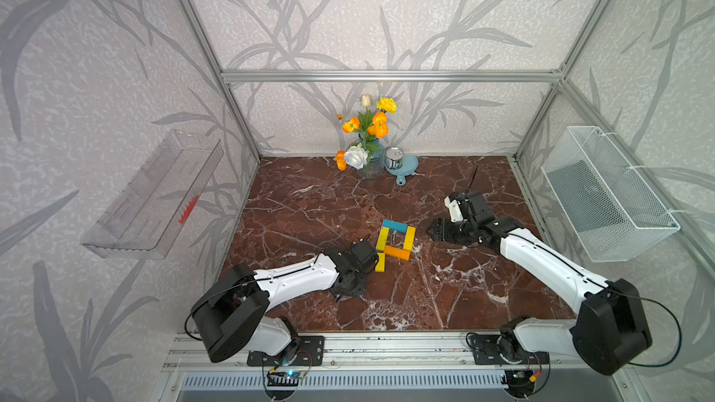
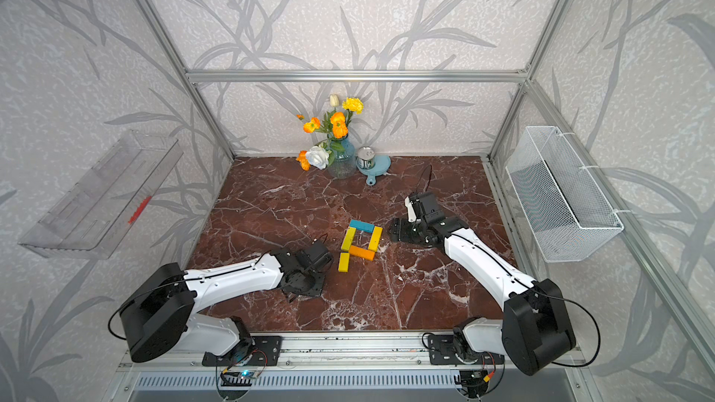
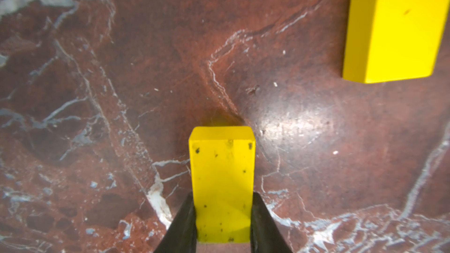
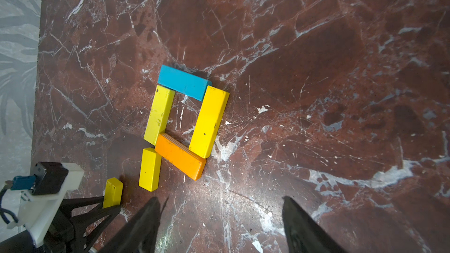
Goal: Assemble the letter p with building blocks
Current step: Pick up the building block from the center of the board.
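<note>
The left end effector (image 3: pixel 222 197) is clamped on the long sides of the held yellow block (image 3: pixel 222 166), low over the desk (image 3: pixel 97 93). The letter p (image 1: pixel 382 237) lies mid-desk, loop closed. Its lower stem block (image 4: pixel 149 169) lies just beside the held block, toward the robot's right, the two long axes nearly parallel. The left arm is nearer the stem's free end. The right end effector (image 4: pixel 222 205) stands apart and empty beside the loop.
</note>
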### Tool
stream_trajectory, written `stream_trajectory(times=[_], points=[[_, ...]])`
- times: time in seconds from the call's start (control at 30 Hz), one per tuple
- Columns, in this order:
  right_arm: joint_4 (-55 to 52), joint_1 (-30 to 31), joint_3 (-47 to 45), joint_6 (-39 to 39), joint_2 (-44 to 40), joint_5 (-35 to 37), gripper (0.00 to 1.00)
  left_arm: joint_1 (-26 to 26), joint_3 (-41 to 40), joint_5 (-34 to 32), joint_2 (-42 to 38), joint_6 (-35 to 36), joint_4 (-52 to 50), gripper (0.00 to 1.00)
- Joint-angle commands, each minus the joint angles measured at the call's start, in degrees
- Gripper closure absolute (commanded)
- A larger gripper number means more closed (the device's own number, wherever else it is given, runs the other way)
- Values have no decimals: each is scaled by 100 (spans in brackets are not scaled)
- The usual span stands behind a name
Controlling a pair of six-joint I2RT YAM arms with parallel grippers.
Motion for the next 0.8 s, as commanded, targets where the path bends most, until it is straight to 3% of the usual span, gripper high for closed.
stream_trajectory(times=[0.0, 0.4, 0.77], points=[[97, -29, -73, -38, 82, -54, 22, 11, -19, 151, -146, 75, 33, 76], [145, -28, -91, -46, 217, -45, 22, -69, -17, 822, -418, -194, 693, 77], [124, -30, -209, -3, 62, -48, 22, -422, 239, 1175, 208, -209, 1174, 77]])
